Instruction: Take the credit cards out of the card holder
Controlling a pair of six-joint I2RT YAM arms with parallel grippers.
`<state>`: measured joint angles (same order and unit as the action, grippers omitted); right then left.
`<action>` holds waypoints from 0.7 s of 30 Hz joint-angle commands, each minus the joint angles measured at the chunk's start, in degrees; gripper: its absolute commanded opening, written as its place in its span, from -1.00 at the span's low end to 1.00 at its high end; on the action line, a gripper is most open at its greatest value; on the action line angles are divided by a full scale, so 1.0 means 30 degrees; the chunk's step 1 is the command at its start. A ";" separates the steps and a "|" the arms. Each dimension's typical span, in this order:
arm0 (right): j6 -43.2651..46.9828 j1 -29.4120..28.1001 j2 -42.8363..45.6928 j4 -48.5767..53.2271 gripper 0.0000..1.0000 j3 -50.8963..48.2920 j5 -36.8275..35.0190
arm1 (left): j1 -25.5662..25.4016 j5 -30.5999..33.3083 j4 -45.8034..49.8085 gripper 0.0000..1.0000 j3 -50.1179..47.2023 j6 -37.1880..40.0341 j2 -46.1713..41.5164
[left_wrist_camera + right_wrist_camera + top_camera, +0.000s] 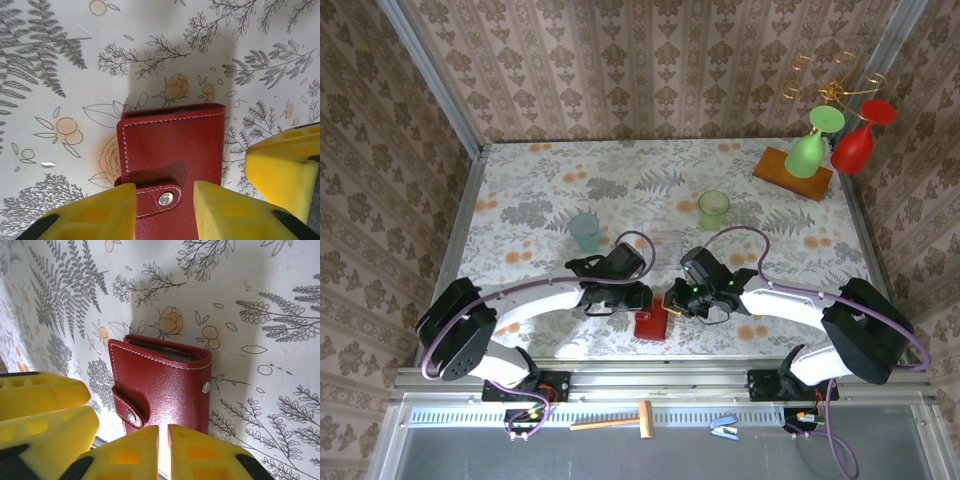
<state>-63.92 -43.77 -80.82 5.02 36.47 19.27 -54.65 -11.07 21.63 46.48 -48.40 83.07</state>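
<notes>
1. Yellow moulded plastic fingers [107, 215] of the left gripper [165, 195] are standing apart, straddling the tab [150, 200] end of the card holder [172, 145]. I cannot tell whether they are touching it.
2. Matching fingers of the right gripper [163, 435] are sitting almost together with a thin slit between them, at the card holder's right edge. I cannot tell whether they are pinching anything.
3. Red, grained and leather-like, the rectangular card holder is lying flat and closed on the table [620, 190] near its front edge, between the two grippers. White stitching is running along its borders, and a round metal snap [166, 199] is fastening the rounded tab.
4. Along its far open end a thin grey sliver [167, 354] is showing. I cannot tell whether that is the credit cards.
5. Glossy cloth printed with ferns and orange flowers is covering the table.
6. Farther back, a translucent teal cup [585, 231] and a green cup [713, 209] are standing upright, well apart from the card holder.
</notes>
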 commanded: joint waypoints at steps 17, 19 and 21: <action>-0.0889 0.0482 -0.3265 -0.3723 -0.88 -0.1312 0.2660 | -0.1177 0.0041 0.1682 -0.36 0.1630 -0.0215 0.2461; -0.0887 0.0549 -0.3322 -0.3725 -0.89 -0.1373 0.2660 | -0.1206 -0.0099 0.1590 -0.35 0.1560 -0.0214 0.2566; -0.0914 0.0643 -0.3408 -0.3723 -0.90 -0.1438 0.2689 | -0.1210 -0.0303 0.1514 -0.33 0.1530 -0.0188 0.2697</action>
<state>-66.22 -42.26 -89.27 -6.66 33.78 27.68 -57.71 -11.16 24.64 50.04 -48.45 89.93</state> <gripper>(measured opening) 0.068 0.330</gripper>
